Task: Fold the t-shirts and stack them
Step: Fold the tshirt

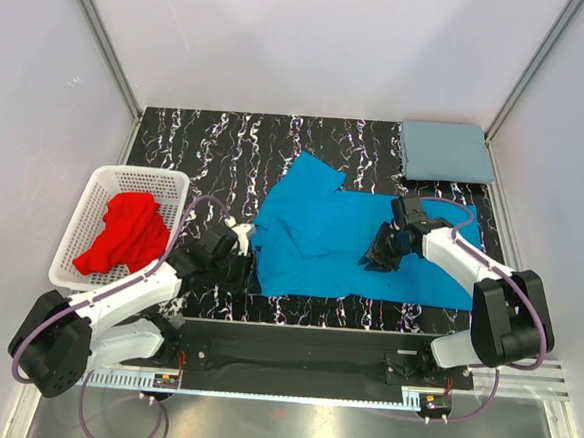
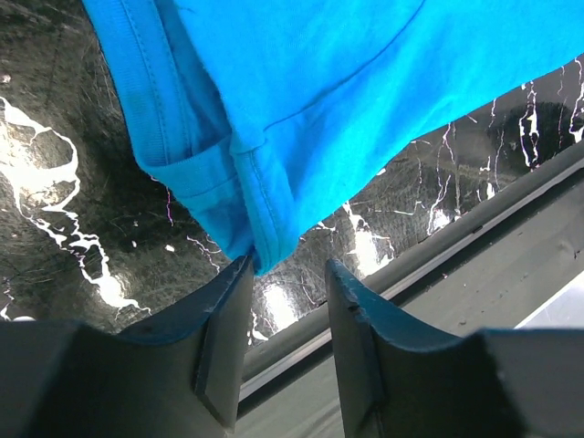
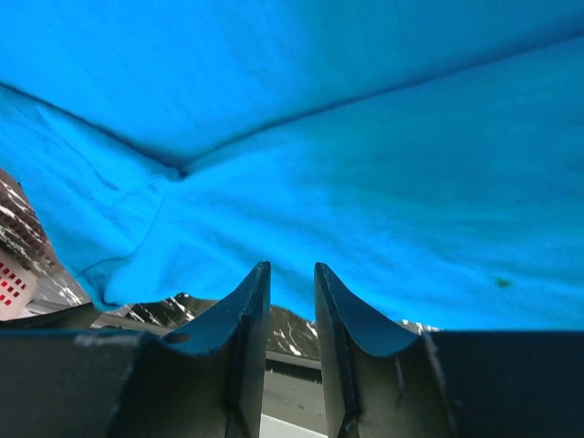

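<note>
The bright blue t-shirt (image 2: 319, 82) fills the top of the view. Its stitched hem corner reaches down over the black marbled table (image 2: 82, 228) and ends right at the tip of one finger (image 2: 228, 310). The left gripper (image 2: 290, 266) has its jaws apart with nothing between them, and a grey rail (image 2: 474, 228) runs along the table's edge.
</note>
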Controlling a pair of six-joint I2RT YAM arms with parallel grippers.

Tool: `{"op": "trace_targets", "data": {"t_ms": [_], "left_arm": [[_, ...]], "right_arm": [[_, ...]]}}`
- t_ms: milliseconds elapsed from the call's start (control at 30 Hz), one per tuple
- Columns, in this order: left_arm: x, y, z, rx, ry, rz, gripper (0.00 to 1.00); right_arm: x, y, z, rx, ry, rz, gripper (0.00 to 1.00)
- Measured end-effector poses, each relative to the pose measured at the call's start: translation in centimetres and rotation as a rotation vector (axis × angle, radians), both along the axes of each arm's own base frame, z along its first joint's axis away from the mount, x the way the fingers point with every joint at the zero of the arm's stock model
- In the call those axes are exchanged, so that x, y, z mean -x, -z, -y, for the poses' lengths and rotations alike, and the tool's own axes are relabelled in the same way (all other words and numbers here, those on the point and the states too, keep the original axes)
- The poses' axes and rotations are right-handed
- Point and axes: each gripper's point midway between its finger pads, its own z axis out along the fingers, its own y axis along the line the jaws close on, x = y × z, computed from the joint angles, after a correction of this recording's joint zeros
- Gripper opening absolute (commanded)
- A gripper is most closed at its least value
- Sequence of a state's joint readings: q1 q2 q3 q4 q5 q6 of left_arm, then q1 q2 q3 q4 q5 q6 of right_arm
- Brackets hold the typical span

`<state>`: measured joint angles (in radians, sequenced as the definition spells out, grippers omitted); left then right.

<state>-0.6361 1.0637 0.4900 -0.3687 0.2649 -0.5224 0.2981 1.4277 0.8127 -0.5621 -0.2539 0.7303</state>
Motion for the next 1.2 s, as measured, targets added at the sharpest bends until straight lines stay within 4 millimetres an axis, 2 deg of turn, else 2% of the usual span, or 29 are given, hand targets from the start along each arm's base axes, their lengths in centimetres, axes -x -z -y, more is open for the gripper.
{"op": "trace_targets", "data": {"t_ms": [167,233,333,367,467,733,967,1200], "left_arm": [[0.1,0.7,-0.1,-0.019,-0.004,-0.023,0.46],[0.2,1.1,-0.2,-0.030,-0.004,-0.037,0.42],[0.3,1.5,-0.3,-0.043,-0.001,-0.052,0.22],[0.3,1.7,-0.3,-0.051,-0.001,-0.062,0.10],[0.1,1.6,-0.5,-0.090,0.007,-0.079,0.00],[-2.2,-0.5,-1.0,-0.201,0.009,-0.046,0.00],[-1.3,0.4,-2.6,-0.304,0.007,-0.106,0.00],[-2.6,-1.2,-1.9,-0.355,0.035,-0.094,0.00]], "right_arm": [[-0.4,1.4,-0.1,0.010,-0.007,-0.022,0.33],[-0.5,2.1,-0.1,0.015,-0.010,-0.034,0.34],[-0.4,3.0,0.0,0.025,-0.014,-0.059,0.33],[-0.4,3.3,-0.1,0.026,-0.014,-0.062,0.33],[-0.3,3.8,0.0,0.031,-0.016,-0.068,0.34],[-0.5,3.9,0.4,0.035,-0.028,-0.055,0.34],[-0.6,3.9,0.6,0.024,-0.026,-0.048,0.34],[-0.8,3.9,1.3,0.041,-0.017,-0.034,0.33]]}}
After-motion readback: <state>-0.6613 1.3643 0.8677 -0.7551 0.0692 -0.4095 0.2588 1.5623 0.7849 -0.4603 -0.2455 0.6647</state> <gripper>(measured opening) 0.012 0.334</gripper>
